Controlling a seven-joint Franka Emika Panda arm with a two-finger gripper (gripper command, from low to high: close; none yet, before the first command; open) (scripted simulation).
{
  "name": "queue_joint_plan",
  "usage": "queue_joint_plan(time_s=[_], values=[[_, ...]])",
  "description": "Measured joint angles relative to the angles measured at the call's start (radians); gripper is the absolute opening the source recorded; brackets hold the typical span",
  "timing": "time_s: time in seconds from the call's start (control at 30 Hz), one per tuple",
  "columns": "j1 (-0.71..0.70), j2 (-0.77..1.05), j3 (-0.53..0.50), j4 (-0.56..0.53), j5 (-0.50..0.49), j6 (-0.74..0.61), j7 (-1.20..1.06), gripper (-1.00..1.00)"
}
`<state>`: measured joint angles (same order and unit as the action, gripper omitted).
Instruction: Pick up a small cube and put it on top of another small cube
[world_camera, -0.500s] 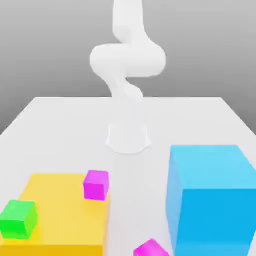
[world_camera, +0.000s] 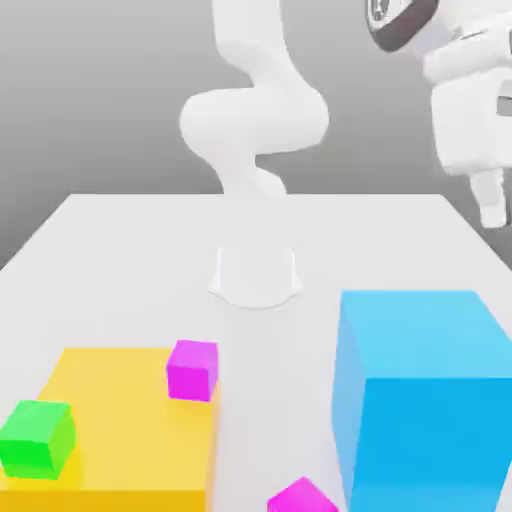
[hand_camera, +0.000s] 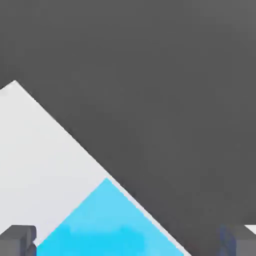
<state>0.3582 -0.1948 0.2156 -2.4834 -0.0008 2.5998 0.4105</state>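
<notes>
Open and empty, the gripper (hand_camera: 128, 242) shows its two dark fingertips (hand_camera: 17, 240) spread wide apart in the hand view, with nothing between them but the top of the big blue block (hand_camera: 107, 225) and a strip of white table (hand_camera: 40, 160). In the exterior view the white hand hangs high at the upper right, above the table's far right side, one finger (world_camera: 490, 205) pointing down.

Going from the exterior view's left: a green cube (world_camera: 36, 438) sits on the near left part of a flat yellow slab (world_camera: 120, 420). A magenta cube (world_camera: 192, 369) rests at the slab's right edge, low and well away from the raised hand. A second magenta cube (world_camera: 300, 497) lies on the table at the near edge, between the slab and the blue block (world_camera: 425, 395). The hand hovers above and behind that block, well apart from every small cube.
</notes>
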Motion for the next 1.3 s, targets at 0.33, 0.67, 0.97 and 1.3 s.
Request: queue_joint_plan(time_s=[0.33, 0.67, 0.97, 1.3], values=[[0.196, 0.344, 0.086, -0.130, -0.124, 0.173, -0.072, 0.00], [0.306, 0.560, -0.060, -0.103, -0.277, 0.340, 0.060, -1.00], [0.239, 0.397, 0.035, -0.138, -0.155, 0.214, -0.033, -1.00], [0.038, 0.157, -0.043, 0.031, -0.125, 0.121, -0.510, -1.00]])
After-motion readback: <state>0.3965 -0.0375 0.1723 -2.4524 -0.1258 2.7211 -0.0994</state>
